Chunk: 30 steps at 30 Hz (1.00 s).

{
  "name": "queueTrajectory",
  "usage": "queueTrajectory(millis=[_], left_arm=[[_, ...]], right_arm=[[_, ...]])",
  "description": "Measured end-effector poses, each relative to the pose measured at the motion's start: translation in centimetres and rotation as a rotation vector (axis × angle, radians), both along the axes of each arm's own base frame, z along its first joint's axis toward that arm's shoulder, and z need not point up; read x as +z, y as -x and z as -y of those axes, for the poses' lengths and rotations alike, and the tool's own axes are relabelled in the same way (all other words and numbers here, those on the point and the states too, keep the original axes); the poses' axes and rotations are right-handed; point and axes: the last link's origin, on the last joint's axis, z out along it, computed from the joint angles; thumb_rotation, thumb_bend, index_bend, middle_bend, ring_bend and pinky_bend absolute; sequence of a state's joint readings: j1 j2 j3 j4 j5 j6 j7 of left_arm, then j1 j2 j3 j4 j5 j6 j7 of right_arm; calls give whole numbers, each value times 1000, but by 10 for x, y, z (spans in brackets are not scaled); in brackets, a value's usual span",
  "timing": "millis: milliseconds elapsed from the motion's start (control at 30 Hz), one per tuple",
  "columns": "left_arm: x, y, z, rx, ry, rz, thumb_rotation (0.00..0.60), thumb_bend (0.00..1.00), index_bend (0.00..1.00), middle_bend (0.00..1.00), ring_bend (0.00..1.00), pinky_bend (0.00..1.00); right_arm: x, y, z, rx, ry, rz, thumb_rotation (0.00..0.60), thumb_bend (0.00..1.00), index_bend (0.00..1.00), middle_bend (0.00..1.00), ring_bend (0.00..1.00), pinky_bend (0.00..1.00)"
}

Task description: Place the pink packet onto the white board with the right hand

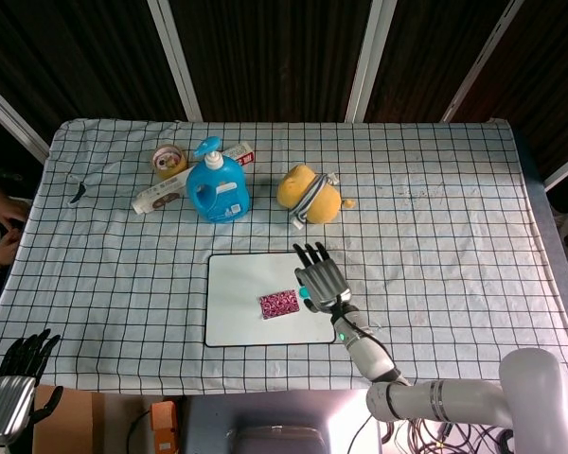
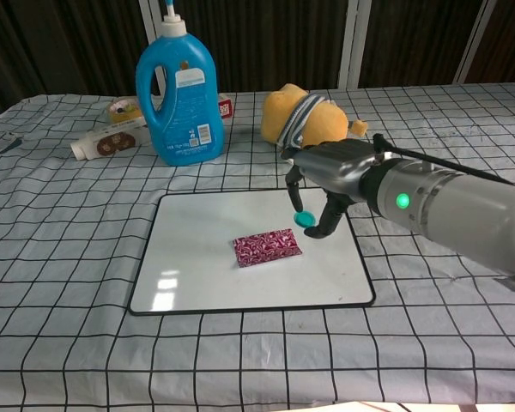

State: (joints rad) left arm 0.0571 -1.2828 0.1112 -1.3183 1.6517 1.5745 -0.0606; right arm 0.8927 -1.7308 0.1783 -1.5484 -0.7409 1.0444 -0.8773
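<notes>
The pink packet [image 1: 278, 304] [image 2: 267, 247] lies flat near the middle of the white board [image 1: 237, 284] [image 2: 197, 249]. My right hand [image 1: 320, 279] [image 2: 324, 178] hovers over the board's right part, just right of the packet, fingers holding a small teal disc; whether the disc touches the packet I cannot tell. My left hand [image 1: 9, 392] hangs below the table's front left edge, off the cloth, fingers apart and empty; the chest view does not show it.
At the back stand a blue pump bottle [image 1: 218, 187] [image 2: 178, 90], a tube [image 1: 161, 197], a small jar [image 1: 169, 158] and a yellow plush toy [image 1: 309, 196] [image 2: 305, 120]. A person's hand [image 1: 2, 213] shows at the left edge. The checked cloth [image 1: 454, 208] covers the table.
</notes>
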Motion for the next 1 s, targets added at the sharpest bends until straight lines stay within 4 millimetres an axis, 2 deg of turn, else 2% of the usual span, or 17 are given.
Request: queueTrajectory(millis=[200, 333, 433, 500, 567, 733, 833, 933, 1000], left_arm=[[4, 3, 2, 6, -12, 6, 600, 364, 0, 0, 0, 0], [5, 4, 4, 7, -15, 11, 600, 365, 0, 0, 0, 0], [6, 5, 4, 10, -17, 18, 600, 365, 0, 0, 0, 0], [6, 5, 5, 10, -20, 18, 600, 365, 0, 0, 0, 0], [7, 5, 5, 10, -22, 17, 600, 365, 0, 0, 0, 0], [8, 3, 7, 5, -28, 21, 600, 365, 0, 0, 0, 0], [11, 1, 11, 8, -45, 30, 600, 366, 0, 0, 0, 0], [16, -2, 13, 4, -70, 39, 600, 368, 0, 0, 0, 0], [18, -5, 14, -5, -84, 49, 600, 369, 0, 0, 0, 0]], right_arm=[[-31, -17, -7, 10, -17, -43, 600, 224, 512, 0, 0, 0], [-38, -20, -7, 12, -19, -50, 600, 224, 480, 0, 0, 0], [-40, -22, -8, 16, -24, -50, 600, 224, 400, 0, 0, 0], [-38, -22, -9, 21, -25, -48, 600, 224, 298, 0, 0, 0], [-36, -21, -10, 24, -26, -43, 600, 224, 241, 0, 0, 0], [-21, -18, -15, 40, -30, -13, 600, 224, 202, 0, 0, 0], [-3, -11, -22, 67, -20, 13, 600, 224, 171, 0, 0, 0], [24, 9, -34, 104, 21, 13, 600, 224, 124, 0, 0, 0], [47, 33, -47, 126, 65, -11, 600, 224, 102, 0, 0, 0]])
